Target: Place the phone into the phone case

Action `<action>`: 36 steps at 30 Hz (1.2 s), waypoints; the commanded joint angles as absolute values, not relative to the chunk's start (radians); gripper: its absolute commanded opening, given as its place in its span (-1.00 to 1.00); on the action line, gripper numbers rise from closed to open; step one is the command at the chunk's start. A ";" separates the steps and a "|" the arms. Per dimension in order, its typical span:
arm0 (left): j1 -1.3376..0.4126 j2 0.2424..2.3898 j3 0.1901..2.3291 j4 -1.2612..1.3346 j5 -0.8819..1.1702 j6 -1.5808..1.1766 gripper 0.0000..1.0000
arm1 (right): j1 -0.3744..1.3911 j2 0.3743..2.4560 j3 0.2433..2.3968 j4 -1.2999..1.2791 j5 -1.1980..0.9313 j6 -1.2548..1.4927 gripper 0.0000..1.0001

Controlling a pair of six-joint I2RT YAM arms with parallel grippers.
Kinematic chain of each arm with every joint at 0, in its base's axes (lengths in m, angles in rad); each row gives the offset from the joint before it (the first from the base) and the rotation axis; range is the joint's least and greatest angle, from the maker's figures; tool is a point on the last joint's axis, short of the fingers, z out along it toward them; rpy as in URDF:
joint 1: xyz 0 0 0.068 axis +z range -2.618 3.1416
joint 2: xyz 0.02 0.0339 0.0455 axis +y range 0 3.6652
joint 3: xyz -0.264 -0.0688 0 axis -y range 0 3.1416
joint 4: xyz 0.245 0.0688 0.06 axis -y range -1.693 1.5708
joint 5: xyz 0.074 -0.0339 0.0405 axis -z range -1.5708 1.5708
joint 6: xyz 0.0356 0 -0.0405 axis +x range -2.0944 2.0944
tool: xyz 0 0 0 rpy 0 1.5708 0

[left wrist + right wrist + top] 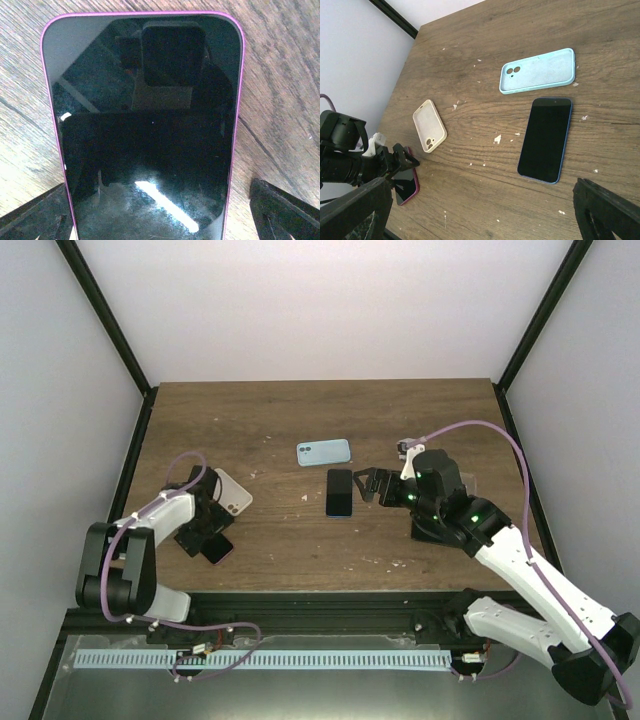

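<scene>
The white-and-black left arm (150, 522) folds sharply at its elbow by the near left edge. Its forearm reaches far and rightward, and the wrist bends so the black two-finger left gripper (210, 538) points down and nearward, held low. Its fingers (35, 216) are spread wide. The white-and-black right arm (530, 570) stretches from the near right corner toward the centre, with green lights lit at its wrist. The black right gripper (362, 483) points left, held high, its fingers (606, 211) parted wide.
</scene>
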State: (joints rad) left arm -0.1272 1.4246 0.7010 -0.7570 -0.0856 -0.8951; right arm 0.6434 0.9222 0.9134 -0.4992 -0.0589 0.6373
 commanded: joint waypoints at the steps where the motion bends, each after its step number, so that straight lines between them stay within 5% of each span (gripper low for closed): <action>1: -0.132 1.471 0.729 -0.802 -0.097 -0.926 0.90 | 0.650 0.924 0.934 -0.473 -0.067 0.637 1.00; 6: -0.132 1.500 0.737 -0.809 -0.105 -0.939 0.84 | 0.650 0.931 0.940 -0.474 -0.067 0.633 1.00; 14: -0.133 1.474 0.719 -0.821 -0.079 -0.933 0.41 | 0.650 0.931 0.921 -0.476 -0.058 0.648 1.00; 27: -0.156 1.306 0.724 -0.841 -0.061 -0.904 0.16 | 0.650 0.977 0.872 -0.423 -0.158 0.703 0.98; 30: -0.156 1.256 0.752 -0.872 -0.110 -0.896 0.13 | 0.652 1.045 0.859 -0.348 -0.224 0.737 0.85; 36: -0.156 1.149 0.785 -0.912 -0.192 -0.888 0.11 | 0.704 1.330 0.997 -0.281 -0.283 0.745 0.27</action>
